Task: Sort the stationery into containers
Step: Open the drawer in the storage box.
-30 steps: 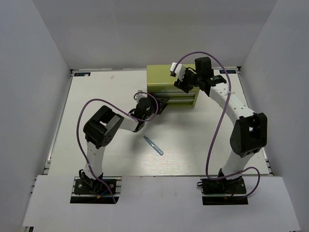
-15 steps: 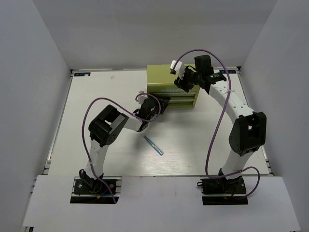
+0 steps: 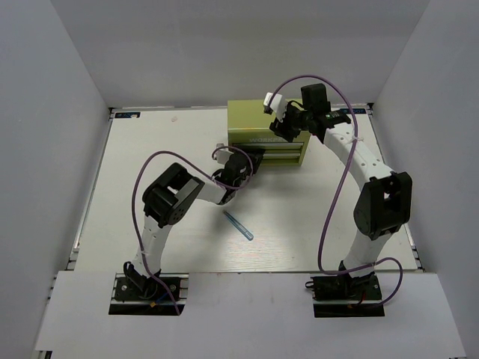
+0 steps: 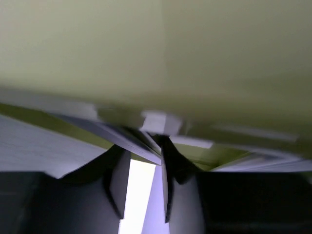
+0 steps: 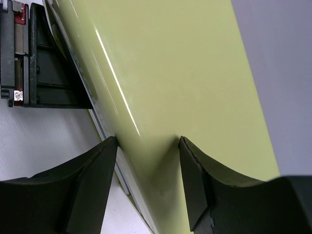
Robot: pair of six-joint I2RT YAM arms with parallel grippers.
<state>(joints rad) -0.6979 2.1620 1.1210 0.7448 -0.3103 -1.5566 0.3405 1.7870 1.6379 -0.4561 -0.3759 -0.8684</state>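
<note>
**Left arm on the drawer pull, one stick waiting**

Step, as I read it: opening or closing a drawer [image 3: 281,153] on the chest [image 3: 254,120], not picking anything up.

- Left gripper [image 3: 253,159] is hard against the chest's front face, at its left end. The left wrist view is blurred. The fingers [image 4: 119,180] stand narrowly apart and converge on a pale tab [image 4: 161,122] on the face. Can't tell whether they are clamped on the tab or only lined up with it.
- Right gripper [image 5: 146,141] is on top of the chest near its front edge, jaws spread. One tip is at the edge, the other on the lid, with nothing pinched between them. Looks like it's bracing the chest so it doesn't slide.
- Only one stick [image 3: 238,225] shows, pale teal. It lies flat on the table [image 3: 150,149] in front of the chest, well clear of its face and towards the arm bases. It's apart from both grippers, with the left one closer.

Next move, my guess: confirm the grip on the tab, then pull straight out from the chest face while the right arm holds it down. An off-axis pull could skew the drawer or drag the chest. After that the left arm goes back for the stick, which will need a low, narrow pinch across its width.
</note>
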